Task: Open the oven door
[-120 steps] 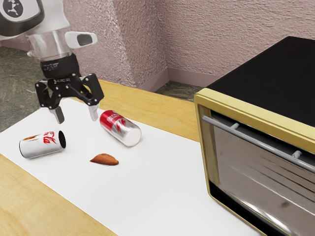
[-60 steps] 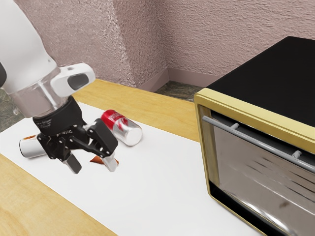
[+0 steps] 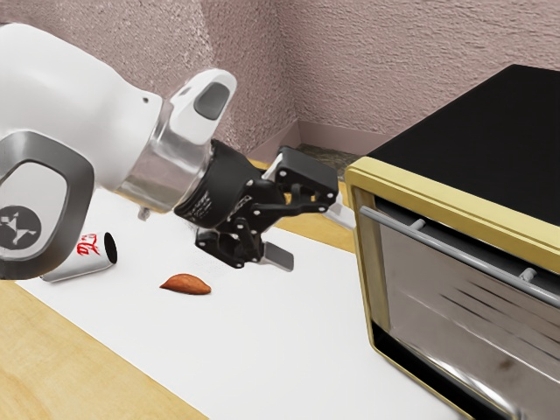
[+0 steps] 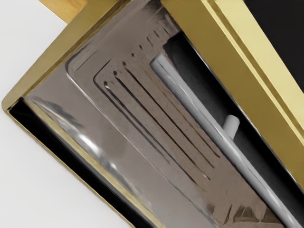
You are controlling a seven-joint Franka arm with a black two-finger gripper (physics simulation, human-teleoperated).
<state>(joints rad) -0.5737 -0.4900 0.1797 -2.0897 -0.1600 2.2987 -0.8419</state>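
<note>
exterior view, centre of frame: 1 end effector (image 3: 311,234) is hanging near the oven (image 3: 360,185), 2 fingers standing spread. lower right: 1 oven door (image 3: 437,324) is carrying 1 grey bar handle (image 3: 464,259). left: 1 white-and-red can (image 3: 94,255) is lying sideways.

White can (image 3: 94,255) on its side near a brown object (image 3: 186,284), on white sheet (image 3: 271,341)

Red "la" on white can (image 3: 103,257), tiny unreadable lettering on black wrist (image 3: 220,179), round emblem (image 3: 15,229) on arm (image 3: 96,109)
</note>
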